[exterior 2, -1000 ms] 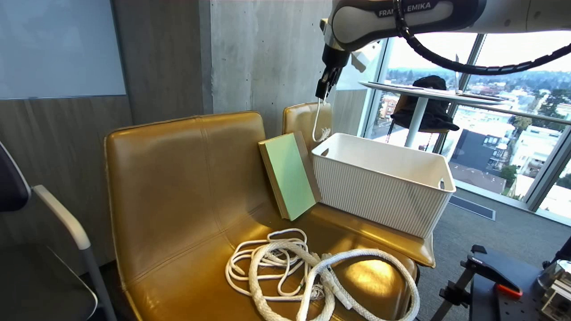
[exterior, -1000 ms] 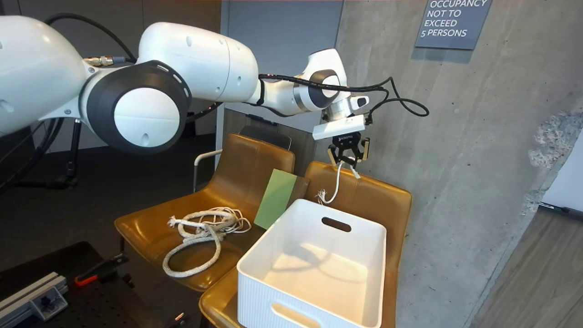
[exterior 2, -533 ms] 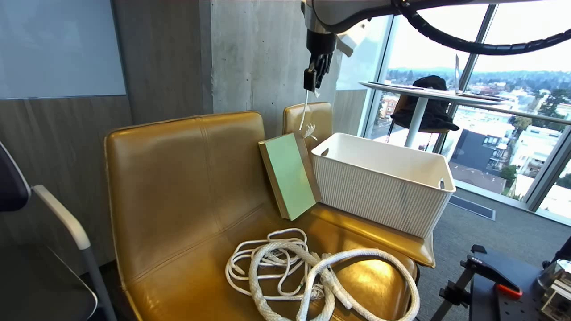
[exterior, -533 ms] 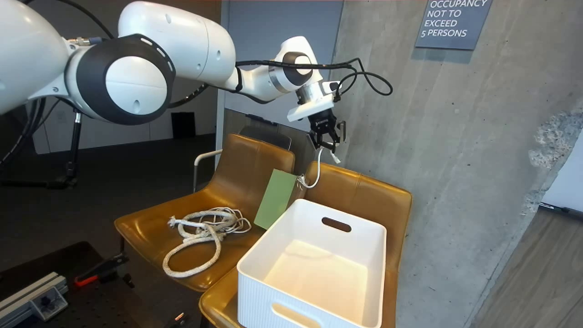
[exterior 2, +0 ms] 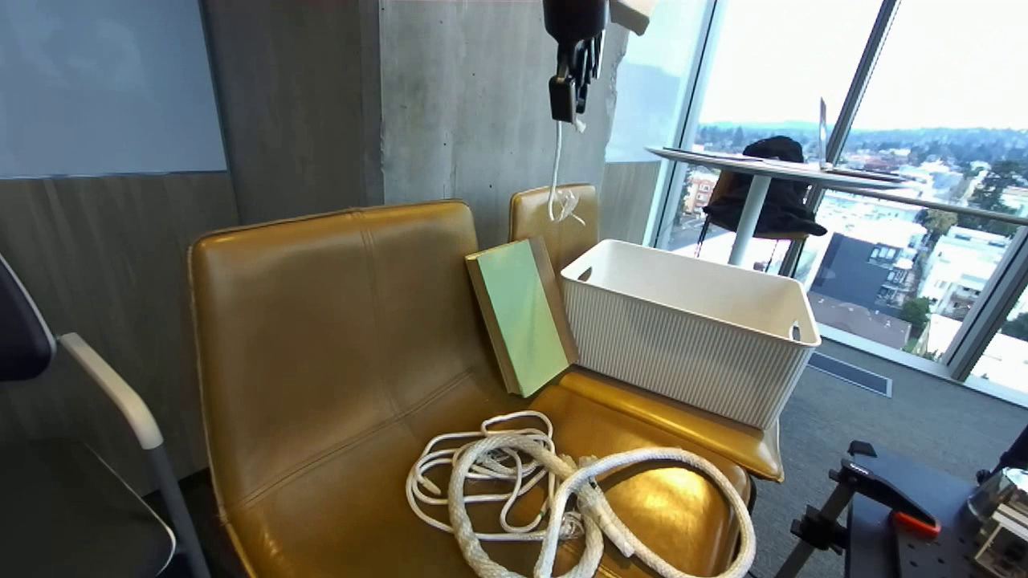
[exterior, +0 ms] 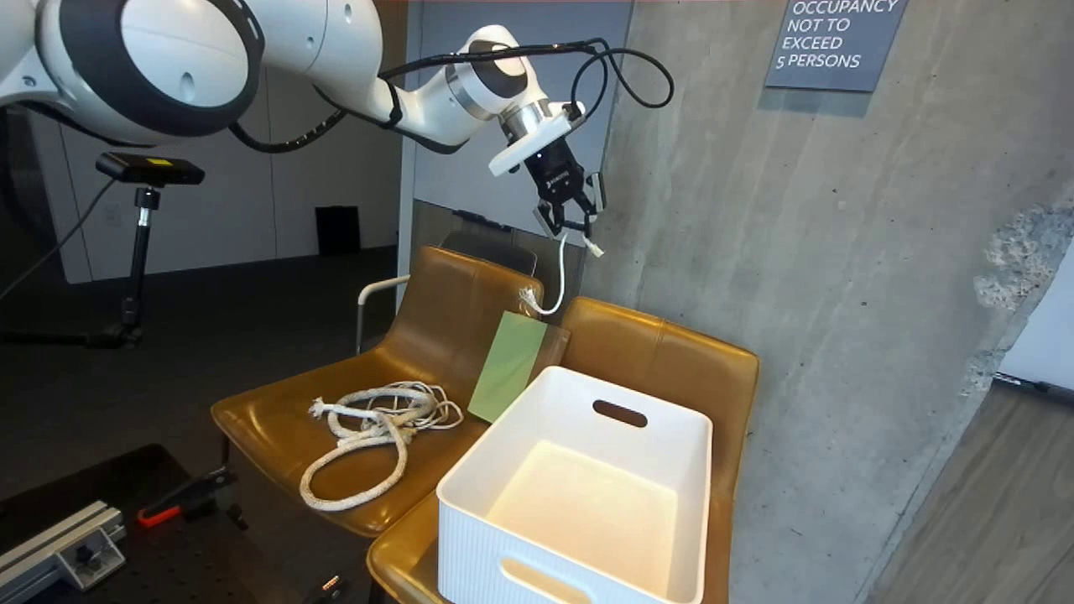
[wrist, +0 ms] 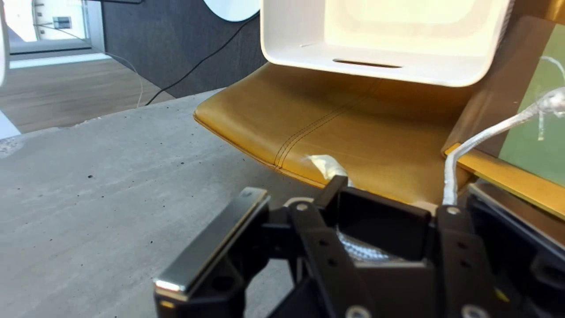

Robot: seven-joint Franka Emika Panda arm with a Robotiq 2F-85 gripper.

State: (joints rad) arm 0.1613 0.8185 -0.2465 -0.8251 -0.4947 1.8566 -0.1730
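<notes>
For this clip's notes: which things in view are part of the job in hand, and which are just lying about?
In hand, going by contact:
Gripper, shut on the rope
Short white rope, hanging from the gripper, one end frayed

Apparently just about, untouched by the gripper:
Heaped ropes
Green-and-brown book
White bin
Tan chairs
Black-and-orange tool

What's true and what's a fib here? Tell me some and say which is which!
1. The jaws hold a short rope. True.
2. The bin is red. False: it is white.
3. The rope pile lies on a brown chair. True.
4. The green book lies flat. False: it stands tilted beside the bin.
5. The wall sign says 5 persons. True.
6. The jaws are down inside the bin. False: they are higher up.
</notes>
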